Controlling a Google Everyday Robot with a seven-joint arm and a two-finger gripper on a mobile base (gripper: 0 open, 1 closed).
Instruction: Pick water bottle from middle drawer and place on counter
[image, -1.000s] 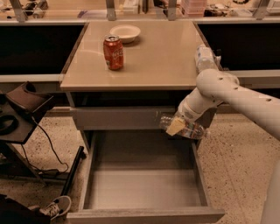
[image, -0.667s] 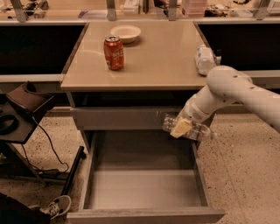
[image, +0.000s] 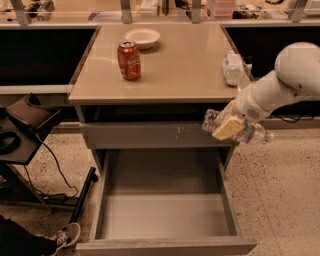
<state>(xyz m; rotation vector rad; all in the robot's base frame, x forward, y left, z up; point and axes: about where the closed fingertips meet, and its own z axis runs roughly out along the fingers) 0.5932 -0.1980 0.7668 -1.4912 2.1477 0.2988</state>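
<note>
My gripper (image: 227, 128) is clamped on the water bottle (image: 255, 134), holding it sideways in the air before the right end of the scratched drawer front (image: 150, 136), above the open middle drawer (image: 165, 220) and just below the counter (image: 180, 70), where a red soda can (image: 129, 60) stands.

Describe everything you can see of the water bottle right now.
The water bottle is small, clear, crinkled plastic, lying almost level, its end farther from the cabinet slightly lower. The gripper is shut round its middle, fingers covering that part. It hangs in the air above the right edge of the open middle drawer and just below the counter; only the fingers touch it.
</note>
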